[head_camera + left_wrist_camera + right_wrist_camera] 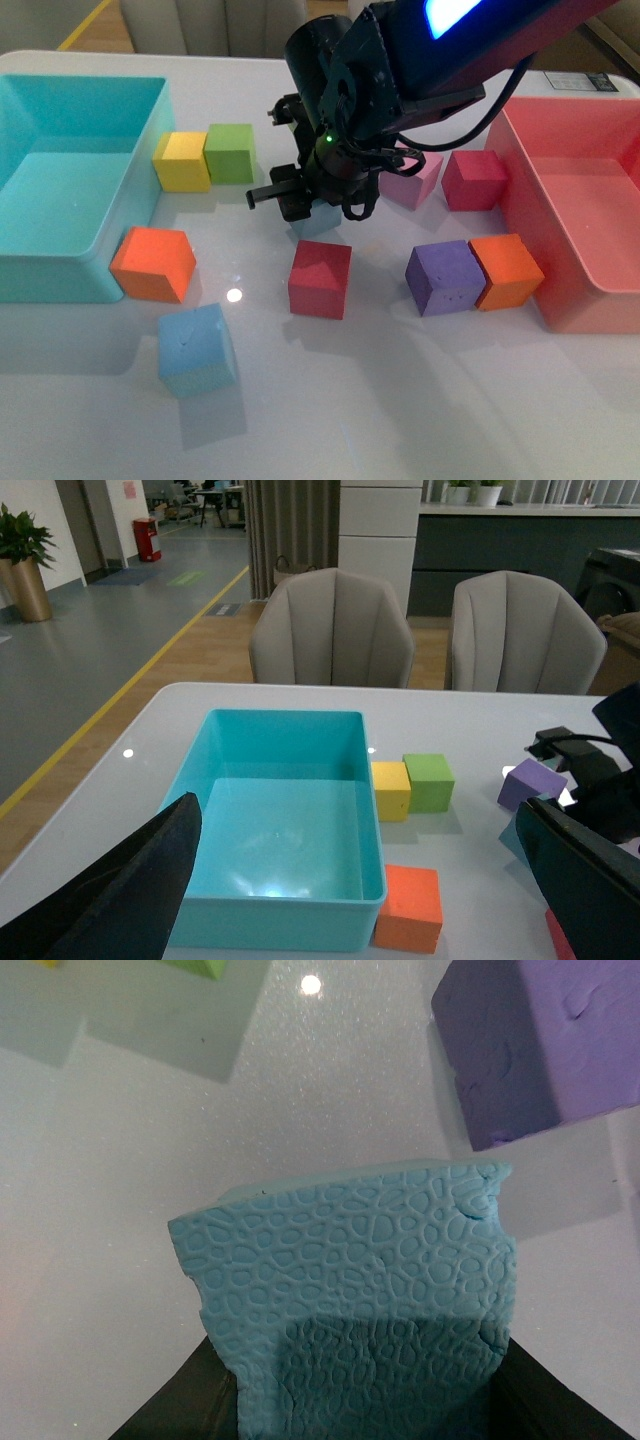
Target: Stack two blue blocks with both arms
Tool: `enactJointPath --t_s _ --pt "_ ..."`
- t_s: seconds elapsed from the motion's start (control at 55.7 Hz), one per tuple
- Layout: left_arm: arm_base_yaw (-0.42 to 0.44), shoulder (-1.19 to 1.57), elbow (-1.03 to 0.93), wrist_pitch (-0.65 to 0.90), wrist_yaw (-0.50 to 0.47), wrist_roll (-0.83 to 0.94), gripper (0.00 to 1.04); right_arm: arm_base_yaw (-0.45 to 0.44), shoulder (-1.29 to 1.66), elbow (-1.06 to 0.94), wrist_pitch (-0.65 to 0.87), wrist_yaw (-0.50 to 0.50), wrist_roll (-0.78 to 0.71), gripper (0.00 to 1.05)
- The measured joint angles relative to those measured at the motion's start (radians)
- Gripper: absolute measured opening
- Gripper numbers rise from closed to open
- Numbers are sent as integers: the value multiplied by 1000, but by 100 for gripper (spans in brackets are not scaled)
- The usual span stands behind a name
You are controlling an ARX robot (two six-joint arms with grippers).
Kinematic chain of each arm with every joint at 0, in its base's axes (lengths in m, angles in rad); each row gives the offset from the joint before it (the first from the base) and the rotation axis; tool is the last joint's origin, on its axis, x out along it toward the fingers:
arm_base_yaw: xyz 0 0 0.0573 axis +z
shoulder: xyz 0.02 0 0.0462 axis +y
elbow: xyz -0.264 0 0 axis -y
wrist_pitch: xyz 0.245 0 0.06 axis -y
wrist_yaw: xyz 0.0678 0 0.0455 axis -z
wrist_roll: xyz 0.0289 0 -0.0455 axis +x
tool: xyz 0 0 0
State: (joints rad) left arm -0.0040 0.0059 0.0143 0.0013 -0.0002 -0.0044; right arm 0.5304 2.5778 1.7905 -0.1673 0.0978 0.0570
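Note:
My right gripper [318, 200] is shut on a blue block [320, 222] near the table's middle, just behind the red cube. I cannot tell if the block touches the table. In the right wrist view this blue block [350, 1280] fills the frame between the black fingers [190, 1400]. The second blue block [197, 350] lies free at the front left. My left gripper [357, 820] is open and empty, off the front view, looking over the turquoise bin. The held block's edge [513, 837] shows there beside the right gripper [590, 780].
A turquoise bin [120, 170] stands at the left and a pink bin [525, 170] at the right. Yellow [181, 161], green [231, 152], orange [153, 264], red [320, 279], purple [444, 277], second orange [507, 271], pink [415, 180] and magenta [474, 179] cubes lie around.

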Motion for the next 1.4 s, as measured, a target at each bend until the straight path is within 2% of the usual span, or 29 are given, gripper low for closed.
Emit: enactJointPath --t_s 0.215,0.449,0.628,0.682,0.825,1.202,1.292,1.399 --pt "0 0 0 0 0 0 96 0 65 83 -41 11 3 41" --pt "0 0 0 0 0 0 96 0 69 89 -45 10 5 41" --pt "0 0 0 0 0 0 96 0 68 65 -24 9 11 66" --pt "0 0 0 0 0 0 96 1 66 49 -16 8 12 78" --pt "0 0 0 0 0 0 96 1 58 12 3 7 18 96" --pt "0 0 0 0 0 0 96 -2 -226 -193 183 -2 26 96" --pt "0 0 0 0 0 0 96 -9 -310 -281 261 5 17 96" --pt "0 0 0 0 0 0 96 -31 -486 -483 423 10 5 96"
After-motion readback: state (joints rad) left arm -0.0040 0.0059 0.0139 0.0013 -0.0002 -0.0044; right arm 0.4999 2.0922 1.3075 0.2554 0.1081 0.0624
